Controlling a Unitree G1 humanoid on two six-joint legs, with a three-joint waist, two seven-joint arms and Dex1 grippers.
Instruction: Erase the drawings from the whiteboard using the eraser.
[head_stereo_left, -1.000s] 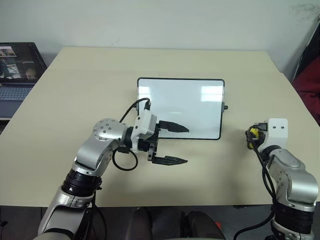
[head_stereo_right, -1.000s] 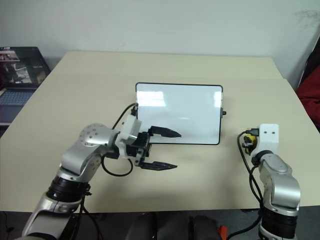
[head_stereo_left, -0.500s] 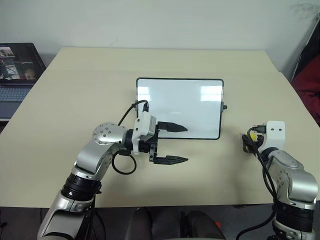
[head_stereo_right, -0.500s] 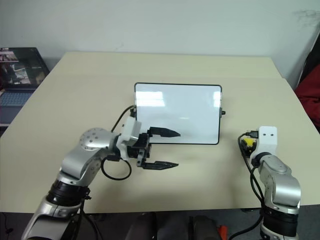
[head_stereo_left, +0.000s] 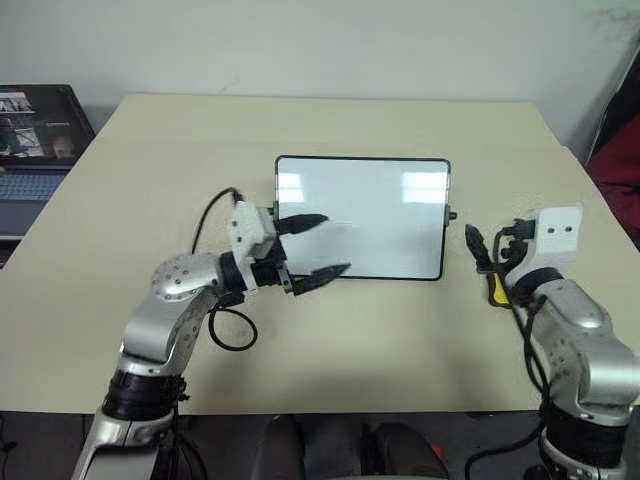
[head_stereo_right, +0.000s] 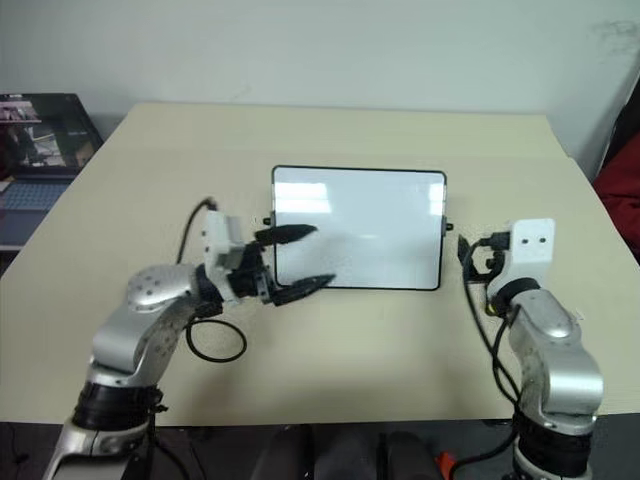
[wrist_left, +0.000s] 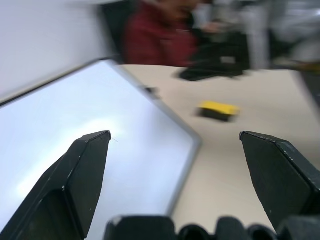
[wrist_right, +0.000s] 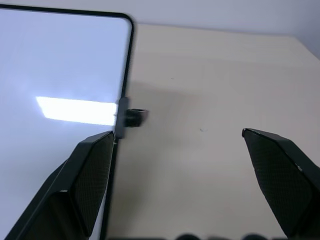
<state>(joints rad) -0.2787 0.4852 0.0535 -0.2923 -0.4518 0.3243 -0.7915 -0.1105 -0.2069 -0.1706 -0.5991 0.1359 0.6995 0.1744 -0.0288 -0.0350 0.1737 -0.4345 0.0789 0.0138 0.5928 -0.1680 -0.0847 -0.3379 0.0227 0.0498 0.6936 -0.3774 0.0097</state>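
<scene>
The left gripper (head_stereo_left: 318, 246) hangs with its fingers spread wide, empty, over the near left corner of the whiteboard (head_stereo_left: 362, 215) — one fingertip above the glossy surface, the other just past the black frame over the table (head_stereo_left: 330, 330). The right gripper (head_stereo_left: 480, 255) is also wide apart and grips nothing, just beside the board's right edge and its small knob (wrist_right: 132, 117). The yellow eraser (head_stereo_left: 497, 287) lies on the table just under that right gripper — apart from the board.
</scene>
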